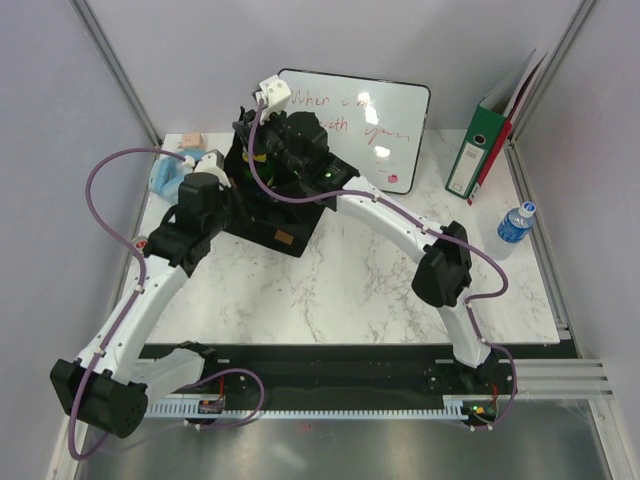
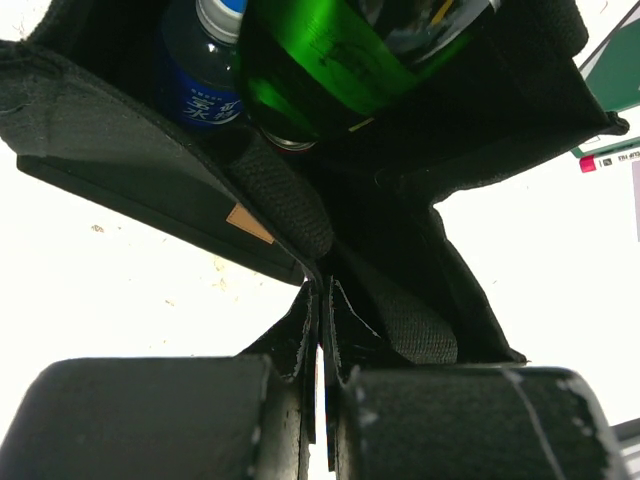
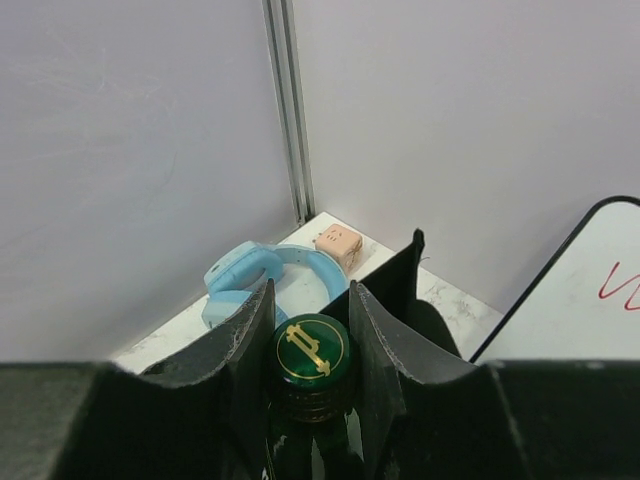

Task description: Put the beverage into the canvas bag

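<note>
The beverage is a green glass bottle [image 3: 310,352] with a gold-marked green cap. My right gripper [image 3: 310,322] is shut on its neck, just under the cap. In the left wrist view the bottle's green body [image 2: 340,60] hangs inside the mouth of the black canvas bag [image 2: 120,160], next to a blue-labelled water bottle [image 2: 205,88] standing in the bag. My left gripper [image 2: 321,300] is shut on the bag's fabric rim, close to a strap. From above, the canvas bag [image 1: 290,222] stands at the back left of the table, under the right gripper [image 1: 290,150]. The left gripper [image 1: 232,198] is at the bag's left side.
Blue headphones [image 3: 250,280] and a pink cube [image 3: 338,246] lie in the table's far left corner beyond the bag. A whiteboard [image 1: 375,120] leans at the back, a green-and-red binder [image 1: 485,145] stands at the back right, and a water bottle [image 1: 515,224] stands near the right edge.
</note>
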Controlling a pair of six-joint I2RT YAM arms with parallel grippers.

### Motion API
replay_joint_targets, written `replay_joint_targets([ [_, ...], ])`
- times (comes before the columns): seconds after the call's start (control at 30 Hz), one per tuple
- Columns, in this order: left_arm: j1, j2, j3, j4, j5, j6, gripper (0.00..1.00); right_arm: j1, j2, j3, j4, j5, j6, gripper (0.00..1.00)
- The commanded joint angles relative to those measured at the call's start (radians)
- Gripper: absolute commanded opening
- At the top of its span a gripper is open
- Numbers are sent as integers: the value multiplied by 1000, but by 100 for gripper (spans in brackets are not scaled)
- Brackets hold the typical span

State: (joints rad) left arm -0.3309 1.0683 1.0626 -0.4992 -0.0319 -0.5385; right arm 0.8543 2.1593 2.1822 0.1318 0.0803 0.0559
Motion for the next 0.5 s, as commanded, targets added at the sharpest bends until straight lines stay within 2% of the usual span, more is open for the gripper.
replay_joint_targets([
  [0.0,0,-27,0,4,27,-5,2,-1,-90,-30,244,21,-47,0],
  [0.17,0,-30,2,-1,27,-2,2,-1,-114,-62,236,27,-128,0],
  [0.33,0,-39,8,-10,21,2,2,-3,-144,-166,270,39,-205,0],
  [0.47,0,-48,13,-16,15,5,2,-12,-165,-226,305,55,-212,0],
])
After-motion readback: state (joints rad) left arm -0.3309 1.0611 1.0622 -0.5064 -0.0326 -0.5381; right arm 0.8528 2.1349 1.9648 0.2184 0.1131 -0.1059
